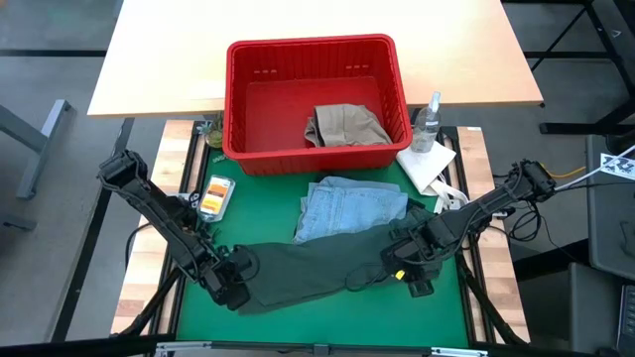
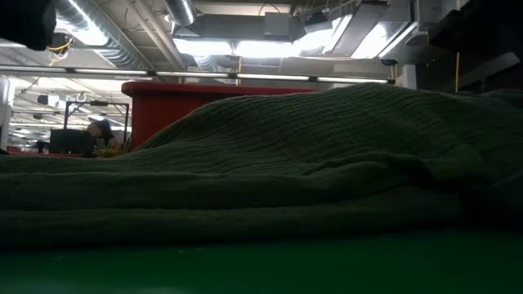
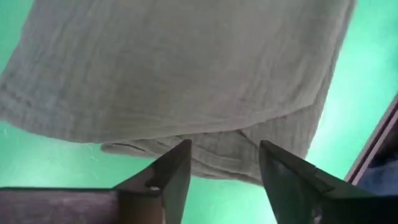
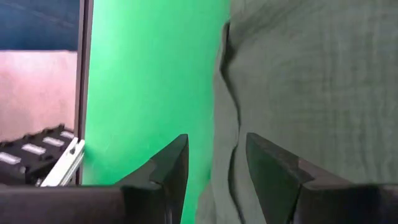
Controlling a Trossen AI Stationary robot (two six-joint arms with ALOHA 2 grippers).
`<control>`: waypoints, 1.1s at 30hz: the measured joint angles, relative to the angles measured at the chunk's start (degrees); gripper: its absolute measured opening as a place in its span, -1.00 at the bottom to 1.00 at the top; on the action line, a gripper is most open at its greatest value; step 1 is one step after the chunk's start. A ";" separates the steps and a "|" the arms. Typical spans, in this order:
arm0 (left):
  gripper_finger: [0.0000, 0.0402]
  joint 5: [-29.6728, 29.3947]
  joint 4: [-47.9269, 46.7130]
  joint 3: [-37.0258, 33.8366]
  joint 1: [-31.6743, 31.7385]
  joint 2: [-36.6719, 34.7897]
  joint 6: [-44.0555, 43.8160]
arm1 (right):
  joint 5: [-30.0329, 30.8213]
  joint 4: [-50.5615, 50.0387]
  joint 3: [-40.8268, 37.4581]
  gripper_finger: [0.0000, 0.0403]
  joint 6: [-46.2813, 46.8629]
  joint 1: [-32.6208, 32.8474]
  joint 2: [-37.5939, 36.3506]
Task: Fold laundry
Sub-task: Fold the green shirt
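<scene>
On the green mat (image 1: 198,297) that covers the near part of the table, the left gripper (image 1: 230,288) sits low at the left end of the dark olive green piece (image 1: 308,273), which lies spread in a long strip across the mat from left to right. In the left wrist view its two dark fingers (image 3: 171,177) stand apart with the hem of the olive cloth (image 3: 186,81) just beyond their tips and nothing pinched between them, so this hand is released. Behind the left gripper, near the mat's left edge, lies a small orange and white packet (image 1: 215,195). Toward the middle, the light blue denim (image 1: 349,208) lies loosely folded on the mat, just behind the olive strip and touching its far edge. Farther back stands the red basket (image 1: 248,99), with the beige khaki piece (image 1: 345,126) crumpled in its right half. In the low view the olive cloth (image 2: 327,155) fills most of the frame, with the basket's red wall (image 2: 155,106) rising behind it. To the right of the basket stands a clear spray bottle (image 1: 428,124) beside a white cloth sheet (image 1: 427,164). The right gripper (image 1: 415,278) rests at the right end of the olive strip; in the right wrist view its fingers (image 4: 171,168) are spread over the cloth's edge (image 4: 298,74) where it meets the mat, and they grip nothing.
</scene>
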 joint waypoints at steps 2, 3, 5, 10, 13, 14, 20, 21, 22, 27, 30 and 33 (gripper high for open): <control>-0.04 -0.04 0.31 -0.51 0.04 0.00 -4.20 | 0.79 1.38 0.00 -0.20 -0.06 0.00 0.00; -0.01 -0.01 0.21 -0.89 0.02 0.00 -7.01 | 0.79 1.83 0.00 -0.20 -0.20 0.00 0.00; 0.03 0.59 0.11 -1.67 -0.35 0.00 -12.86 | 0.80 2.44 0.00 -0.20 -0.23 0.00 0.01; 0.05 1.98 0.47 -4.77 -2.10 0.00 -26.45 | 0.82 2.72 0.00 -0.20 -0.24 0.00 0.00; 0.05 1.61 0.55 -6.05 -2.64 0.00 -32.18 | 0.85 2.71 0.00 -0.20 -0.26 0.00 0.01; 0.05 1.09 0.51 -6.25 -2.74 0.00 -33.37 | 0.89 2.73 0.00 -0.20 -0.27 0.00 0.00; 0.05 -3.57 0.64 -6.33 -2.76 0.00 -34.52 | 0.97 2.73 0.00 -0.20 -0.33 0.00 0.01; 0.05 -4.47 0.76 -6.49 -2.76 0.00 -34.52 | 0.98 2.73 0.00 -0.20 -0.33 0.00 0.02; 0.05 -5.30 0.75 -6.76 -2.76 0.00 -34.56 | 0.98 2.73 0.00 -0.20 -0.33 0.00 0.02; 0.05 -6.32 4.50 -10.22 -2.76 0.00 -37.86 | 0.98 2.73 0.00 -0.20 -0.33 0.00 0.01; 0.05 -7.22 9.48 -12.60 -2.82 -0.26 -39.09 | 0.98 2.73 0.00 -0.20 -0.33 0.00 0.02; 0.06 -8.97 11.91 -13.35 -2.82 -0.22 -39.34 | 0.98 2.73 0.00 -0.20 -0.35 0.00 0.02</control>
